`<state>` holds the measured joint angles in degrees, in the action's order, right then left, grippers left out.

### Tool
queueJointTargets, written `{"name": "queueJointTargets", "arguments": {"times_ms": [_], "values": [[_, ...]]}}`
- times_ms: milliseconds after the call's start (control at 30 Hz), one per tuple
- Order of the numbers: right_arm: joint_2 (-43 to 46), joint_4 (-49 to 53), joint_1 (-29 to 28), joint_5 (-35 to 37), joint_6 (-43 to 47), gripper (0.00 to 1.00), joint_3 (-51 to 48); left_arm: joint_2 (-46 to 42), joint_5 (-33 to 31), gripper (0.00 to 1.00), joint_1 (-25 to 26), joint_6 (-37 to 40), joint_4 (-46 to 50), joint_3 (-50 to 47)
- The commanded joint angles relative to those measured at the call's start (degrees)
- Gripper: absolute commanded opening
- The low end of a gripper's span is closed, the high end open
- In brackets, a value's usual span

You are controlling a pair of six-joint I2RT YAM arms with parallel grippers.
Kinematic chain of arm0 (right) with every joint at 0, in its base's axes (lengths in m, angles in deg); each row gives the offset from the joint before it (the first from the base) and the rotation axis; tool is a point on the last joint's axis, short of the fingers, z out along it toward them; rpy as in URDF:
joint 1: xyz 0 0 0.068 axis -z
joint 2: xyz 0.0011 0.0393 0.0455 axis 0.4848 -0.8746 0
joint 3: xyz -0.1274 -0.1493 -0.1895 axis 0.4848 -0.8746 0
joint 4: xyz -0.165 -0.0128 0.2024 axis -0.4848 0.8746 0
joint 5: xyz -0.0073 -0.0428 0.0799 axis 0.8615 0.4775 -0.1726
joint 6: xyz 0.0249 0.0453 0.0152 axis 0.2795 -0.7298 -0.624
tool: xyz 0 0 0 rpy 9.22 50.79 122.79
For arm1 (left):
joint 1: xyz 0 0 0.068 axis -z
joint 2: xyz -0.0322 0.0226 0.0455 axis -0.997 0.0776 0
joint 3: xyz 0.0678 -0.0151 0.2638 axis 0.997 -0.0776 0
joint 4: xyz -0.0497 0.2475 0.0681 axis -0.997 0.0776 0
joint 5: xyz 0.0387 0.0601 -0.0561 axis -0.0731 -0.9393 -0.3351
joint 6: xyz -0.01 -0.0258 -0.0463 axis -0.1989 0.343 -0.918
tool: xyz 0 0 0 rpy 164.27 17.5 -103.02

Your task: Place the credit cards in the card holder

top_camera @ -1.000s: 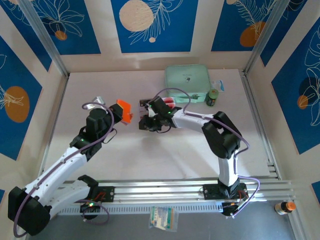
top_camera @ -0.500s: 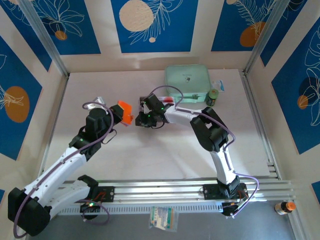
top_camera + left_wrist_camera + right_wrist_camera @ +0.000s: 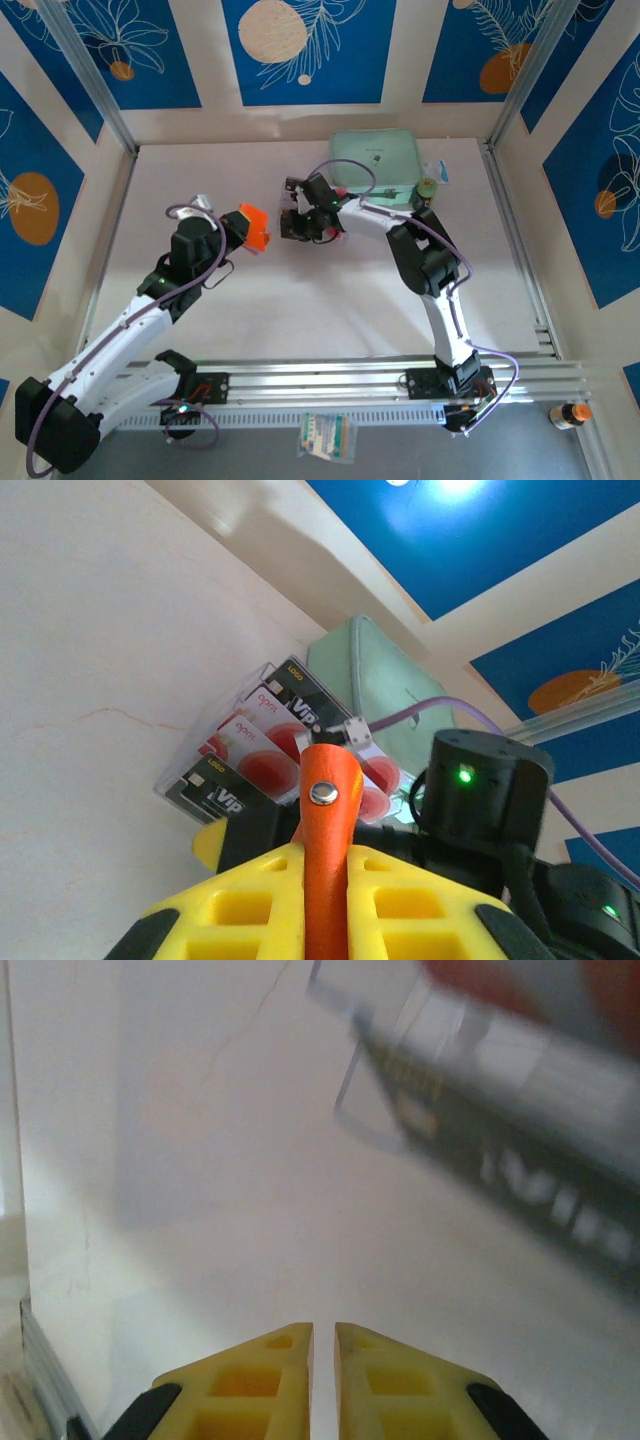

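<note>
Firmly clamped, the left gripper (image 3: 325, 860) grips the holder (image 3: 328, 800). The cards (image 3: 265, 755) lie in a tray (image 3: 205, 730) at its 2 o'clock, by the right gripper (image 3: 322, 1345), which is nearly closed and empty.

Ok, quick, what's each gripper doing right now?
Left gripper: closed on the orange-red folding card holder.
Right gripper: nearly closed, holding nothing.
</note>
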<state>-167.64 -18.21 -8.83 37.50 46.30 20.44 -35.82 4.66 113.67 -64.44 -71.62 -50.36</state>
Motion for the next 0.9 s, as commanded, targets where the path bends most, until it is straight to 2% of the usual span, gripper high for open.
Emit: {"name": "queueJointTargets", "arguments": {"times_ms": [0,167,233,367,467,600,867], "values": [[11.3,0.8,-2.0,-3.3,1.8,0.14,-6.4,-1.3,2.7,0.0,-0.6,-2.4,-4.0,-2.1],[26.7,-1.6,-1.8,-1.5,-2.1,0.21,-20.8,-1.3,4.6,0.0,-0.3,-6.6,-9.6,-5.4],[32.7,-2.4,-1.2,-1.3,-4.0,0.28,-25.4,-1.2,4.9,0.0,0.1,-9.2,-13.8,-7.2],[42.8,-5.6,0.7,-2.5,-8.8,0.54,-31.6,1.2,4.6,0.0,1.1,-14.5,-22.5,-8.9],[46.3,-8.5,1.8,-4.4,-11.5,0.66,-32.3,4.5,3.9,0.0,2.3,-18.2,-29.7,-9.0],[47.5,-12.6,2.7,-7.0,-15.0,0.72,-30.9,9.8,2.3,0.0,3.9,-22.3,-38.3,-7.6],[44.8,-16.4,3.5,-5.6,-17.4,0.73,-27.4,16.4,-1.5,0.0,6.8,-26.9,-46.2,-4.2]]}}
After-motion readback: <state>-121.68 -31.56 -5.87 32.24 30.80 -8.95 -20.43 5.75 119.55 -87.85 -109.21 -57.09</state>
